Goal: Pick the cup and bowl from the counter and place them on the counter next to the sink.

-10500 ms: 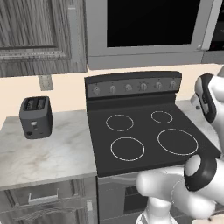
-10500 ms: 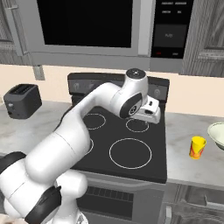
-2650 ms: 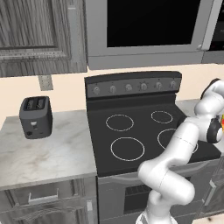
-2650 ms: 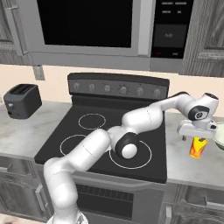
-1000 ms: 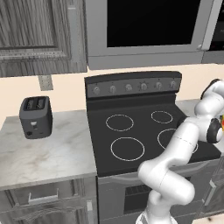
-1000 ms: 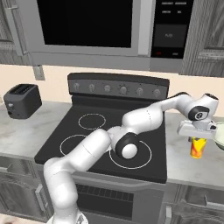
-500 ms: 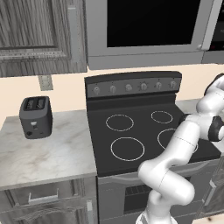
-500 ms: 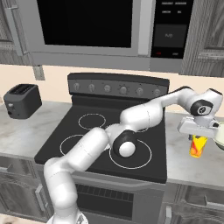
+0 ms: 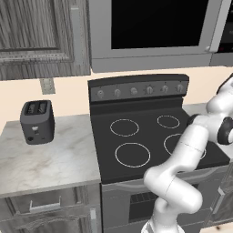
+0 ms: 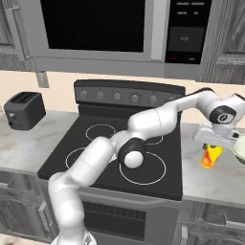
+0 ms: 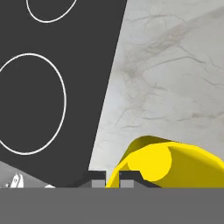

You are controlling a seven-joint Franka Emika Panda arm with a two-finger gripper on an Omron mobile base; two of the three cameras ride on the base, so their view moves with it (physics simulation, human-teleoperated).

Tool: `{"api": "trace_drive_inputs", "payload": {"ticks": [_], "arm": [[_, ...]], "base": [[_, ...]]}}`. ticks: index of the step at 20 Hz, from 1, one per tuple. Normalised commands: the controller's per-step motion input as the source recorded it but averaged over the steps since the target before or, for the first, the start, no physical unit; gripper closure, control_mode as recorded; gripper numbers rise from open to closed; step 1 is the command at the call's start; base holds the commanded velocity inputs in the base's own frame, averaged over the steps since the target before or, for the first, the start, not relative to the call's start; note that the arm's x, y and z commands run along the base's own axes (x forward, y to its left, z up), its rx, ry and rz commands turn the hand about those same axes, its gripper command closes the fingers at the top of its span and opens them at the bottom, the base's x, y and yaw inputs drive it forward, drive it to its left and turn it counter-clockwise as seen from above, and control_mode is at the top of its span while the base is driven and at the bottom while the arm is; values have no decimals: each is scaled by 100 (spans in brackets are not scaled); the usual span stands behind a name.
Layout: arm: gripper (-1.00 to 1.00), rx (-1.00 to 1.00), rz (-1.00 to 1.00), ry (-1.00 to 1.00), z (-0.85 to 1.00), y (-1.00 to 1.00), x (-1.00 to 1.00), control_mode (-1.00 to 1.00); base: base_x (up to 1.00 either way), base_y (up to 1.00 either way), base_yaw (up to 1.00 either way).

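Nearest to us, in the hand view, the gripper point(image 11: 105, 178) shows two dark tips close together at the bottom edge, with the yellow cup point(image 11: 164, 164) rising directly behind them. The tips look nearly together and set on either side of the cup's rim, but their ends are cut off by the frame, so we cannot tell whether the jaws are clamped on the cup wall or merely around it.

In the right base view the cup point(image 10: 211, 155) hangs just beneath the hand, right of the stove top point(image 10: 115, 153). Whether its base rests on the counter point(image 10: 210, 179) or is slightly raised, we cannot establish; the hand covers its upper part. Our judgement is that the task is at its first item: the cup is being taken or has just been taken, and nothing has been delivered.

The bowl point(image 10: 238, 146) sits just beyond the cup at the right edge of that view, cropped by the frame and partly hidden by the hand, apparently untouched. It remains to be moved after the cup.

Farther off, a toaster point(image 10: 24, 110) stands on the counter left of the stove top. We see no sink from this position, so the placement spot cannot be assessed.
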Motion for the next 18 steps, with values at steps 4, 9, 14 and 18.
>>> {"api": "trace_drive_inputs", "payload": {"ticks": [4,9,14,18], "arm": [[100,0,2,-11,14,51,-40,-100],[100,-1,2,-9,53,52,-51,-100],[100,-3,6,-6,55,49,-53,-100],[100,-4,8,-5,44,61,-66,-100]], "base": [[0,0,0],[0,0,0],[0,0,0],[0,0,0]]}}
